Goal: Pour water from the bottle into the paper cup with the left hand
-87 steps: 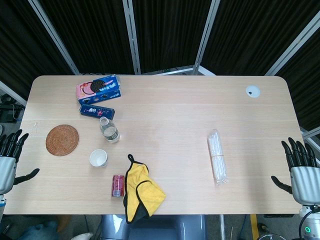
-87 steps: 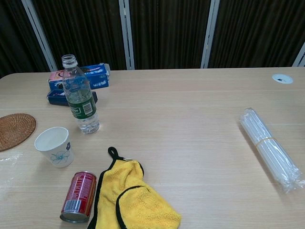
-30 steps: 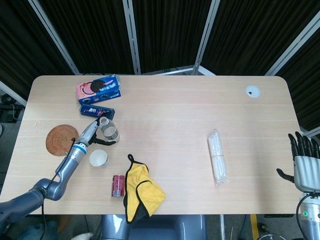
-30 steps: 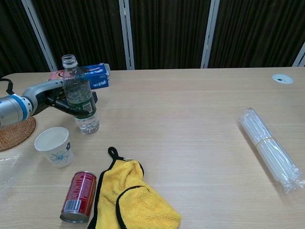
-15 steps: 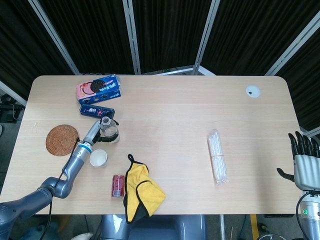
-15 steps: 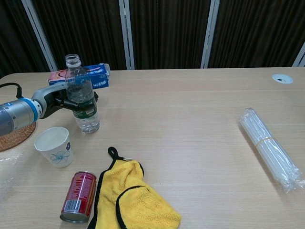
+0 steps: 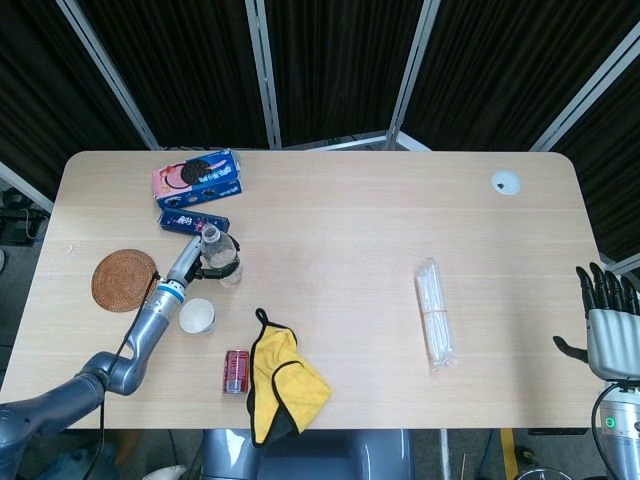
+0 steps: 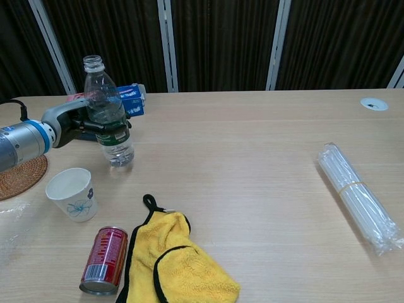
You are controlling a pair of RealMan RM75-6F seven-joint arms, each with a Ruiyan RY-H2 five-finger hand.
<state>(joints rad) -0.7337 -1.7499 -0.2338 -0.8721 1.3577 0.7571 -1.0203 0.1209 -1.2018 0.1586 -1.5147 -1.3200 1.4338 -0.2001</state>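
My left hand (image 8: 74, 124) (image 7: 192, 258) grips an uncapped clear water bottle (image 8: 107, 113) (image 7: 220, 256) around its green label. The bottle hangs upright, a little above the table, with water in its lower part. A white paper cup (image 8: 71, 192) (image 7: 197, 316) with a flower print stands open and upright nearer the front edge, below and left of the bottle. At the far right edge of the head view my right hand (image 7: 608, 325) hangs beside the table with its fingers spread, holding nothing.
Two blue snack boxes (image 8: 120, 98) (image 7: 195, 178) lie just behind the bottle. A woven coaster (image 8: 20, 177) sits at the left. A red can (image 8: 103, 259) lies on its side beside a yellow cloth (image 8: 178, 267). A wrapped bundle of straws (image 8: 358, 196) lies at the right.
My left arm came in from the left, closed its hand around the bottle and has now lifted it slightly off the table. The right hand stays still.
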